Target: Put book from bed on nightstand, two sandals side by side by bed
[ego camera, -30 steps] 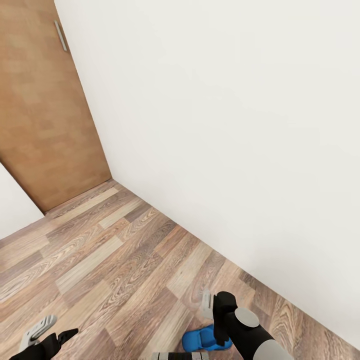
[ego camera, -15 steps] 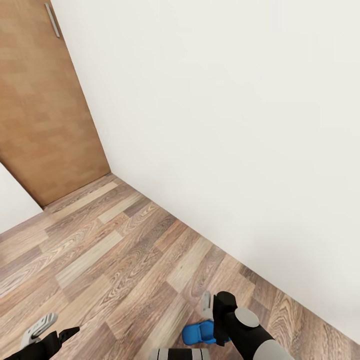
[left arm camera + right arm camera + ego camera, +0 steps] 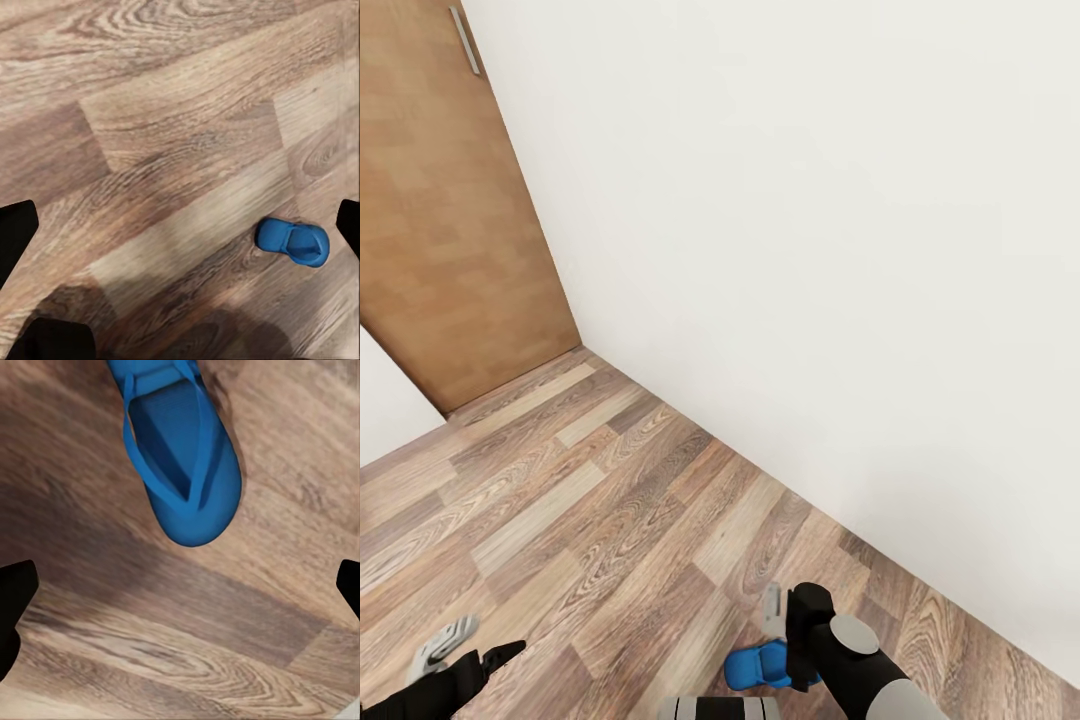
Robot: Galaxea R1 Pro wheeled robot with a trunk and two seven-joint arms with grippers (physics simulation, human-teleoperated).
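Where white wall (image 3: 810, 250) meets plank floor (image 3: 560, 500), with a wooden door (image 3: 440, 220) in the corner: blue sandal (image 3: 758, 667) flat on the floor, beneath the right hand (image 3: 780, 612). Both hands spread wide, gripping nothing; left hand (image 3: 465, 645) well apart.

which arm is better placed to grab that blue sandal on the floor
Right. The right tool hangs open beside the sandal, which looms large in the right wrist view. The left tool, also open, sits farther off across the floor.
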